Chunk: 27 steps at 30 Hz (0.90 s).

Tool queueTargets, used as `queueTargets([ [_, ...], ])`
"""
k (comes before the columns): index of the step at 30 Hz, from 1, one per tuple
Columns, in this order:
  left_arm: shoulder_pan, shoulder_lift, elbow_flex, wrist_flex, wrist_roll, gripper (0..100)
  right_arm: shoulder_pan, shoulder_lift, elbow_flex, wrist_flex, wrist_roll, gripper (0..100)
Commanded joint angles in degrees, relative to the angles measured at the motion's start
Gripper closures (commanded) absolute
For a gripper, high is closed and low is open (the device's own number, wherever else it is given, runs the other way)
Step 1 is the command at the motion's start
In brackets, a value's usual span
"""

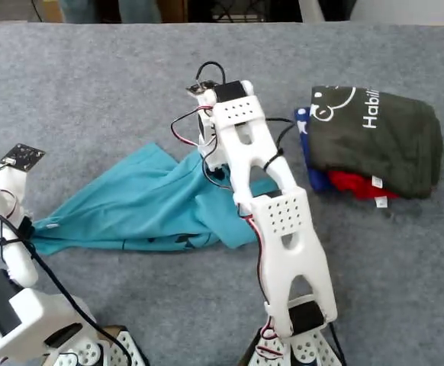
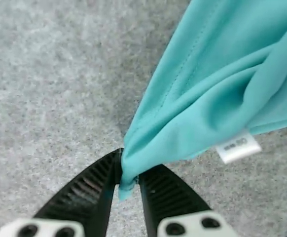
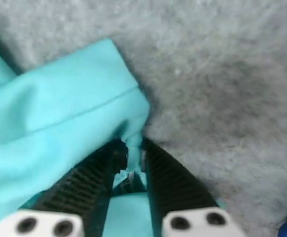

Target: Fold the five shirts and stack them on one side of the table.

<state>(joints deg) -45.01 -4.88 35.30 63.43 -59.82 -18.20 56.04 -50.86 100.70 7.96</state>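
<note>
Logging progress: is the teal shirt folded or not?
Not folded: the teal shirt is bunched and stretched between the left gripper and right gripper, each shut on an edge.

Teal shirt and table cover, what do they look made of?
Teal shirt: thin smooth knit, probably cotton or a blend; it drapes in soft folds, with a stitched hem and sewn-in tag. Table cover: grey felt or low-pile carpet, matte; fuzzy mottled fibres.

I see the loose shirt (image 1: 142, 202) stretched across the middle and left of the surface (image 1: 92, 99), my left jaws clamped on its left tip, my right jaws pinching its right part, stack of folded shirts (image 1: 374, 141) near, off its right end
</note>
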Motion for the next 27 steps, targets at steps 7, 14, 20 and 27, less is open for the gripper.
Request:
queueTargets([
  [7,0.57,-1.58,-0.13,-0.7,0.26,97,-0.88,-15.25,-7.78,-1.58,0.44,97.0],
  [14,0.57,-1.58,-0.04,-1.41,0.35,97,-2.29,-15.43,-17.01,-8.97,0.44,97.0],
  [20,0.48,-1.58,-0.04,-3.52,3.69,97,-0.53,-16.22,-18.24,-0.88,0.44,97.0],
  [27,0.48,-1.58,-0.04,-3.52,3.78,97,-0.88,-29.05,-15.34,0.53,0.44,97.5],
])
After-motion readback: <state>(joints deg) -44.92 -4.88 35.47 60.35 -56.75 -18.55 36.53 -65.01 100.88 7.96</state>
